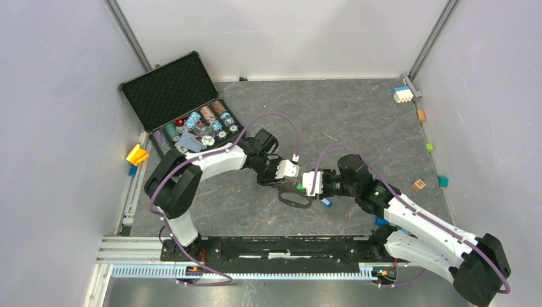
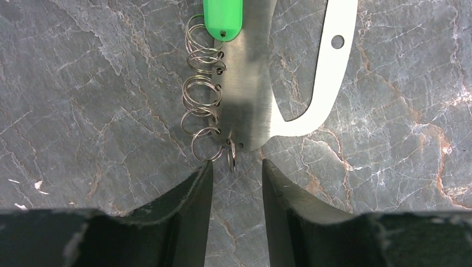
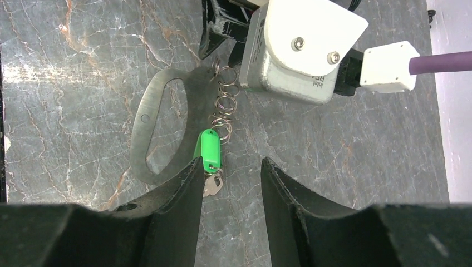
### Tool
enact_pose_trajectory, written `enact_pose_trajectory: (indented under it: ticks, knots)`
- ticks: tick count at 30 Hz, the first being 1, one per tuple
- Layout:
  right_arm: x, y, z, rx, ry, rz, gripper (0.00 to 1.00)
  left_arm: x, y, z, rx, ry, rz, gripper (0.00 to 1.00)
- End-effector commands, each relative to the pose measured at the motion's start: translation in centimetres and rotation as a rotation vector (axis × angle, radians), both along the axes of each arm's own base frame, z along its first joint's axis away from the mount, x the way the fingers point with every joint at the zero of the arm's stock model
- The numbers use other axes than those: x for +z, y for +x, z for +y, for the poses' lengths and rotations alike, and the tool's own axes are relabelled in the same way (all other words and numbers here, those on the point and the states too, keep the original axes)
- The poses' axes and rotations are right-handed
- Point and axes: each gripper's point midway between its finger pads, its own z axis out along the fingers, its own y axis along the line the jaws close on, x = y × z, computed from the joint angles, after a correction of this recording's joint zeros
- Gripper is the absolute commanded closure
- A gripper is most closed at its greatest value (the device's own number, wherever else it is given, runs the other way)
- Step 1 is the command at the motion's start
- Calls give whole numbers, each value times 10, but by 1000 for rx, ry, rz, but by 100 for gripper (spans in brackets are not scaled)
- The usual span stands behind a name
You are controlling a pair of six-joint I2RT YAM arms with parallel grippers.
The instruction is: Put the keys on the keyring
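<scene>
Steel-grey, the keyring was laid flat on the bench at twelve o'clock of the left pincer, both it and the right pincer held open and empty, presumably for reaching the green-tagged key.

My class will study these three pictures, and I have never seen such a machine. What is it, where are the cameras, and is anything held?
These are two robot arms bolted at the near edge of a table, each ending in a two-finger gripper. The wide picture looks down from above; the other two come from a camera on each wrist, so the dark shapes are that arm's own fingers. Between the left gripper and the right gripper lies the keyring, a flat metal loop edged with small wire rings. A green-tagged key lies against it, a blue tag nearby, and a case of poker chips stands back left. Both grippers are open; nothing is held.
</scene>
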Motion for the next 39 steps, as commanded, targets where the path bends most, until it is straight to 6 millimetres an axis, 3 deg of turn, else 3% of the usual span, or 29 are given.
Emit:
enact_pose_trajectory:
  ticks: [1, 14, 20, 24, 30, 39]
  knots:
    - [2, -1, 1, 18, 11, -9, 53, 7, 7, -8, -39, -11, -43, 58]
    - [4, -1, 0, 18, 14, -10, 53, -2, 4, -12, -53, 32, -46, 73]
    - [5, 0, -1, 15, 16, -10, 53, 3, 8, -12, -32, 35, -57, 95]
    - [10, 0, 1, 16, 31, -11, 53, 29, 6, -19, -23, -32, -74, 98]
    - [28, -1, 7, 22, 71, -9, 53, 80, -15, -32, -48, -200, -47, 98]
    - [61, 13, 7, -37, 118, -67, 52, 136, -31, -31, -83, -324, -102, 98]
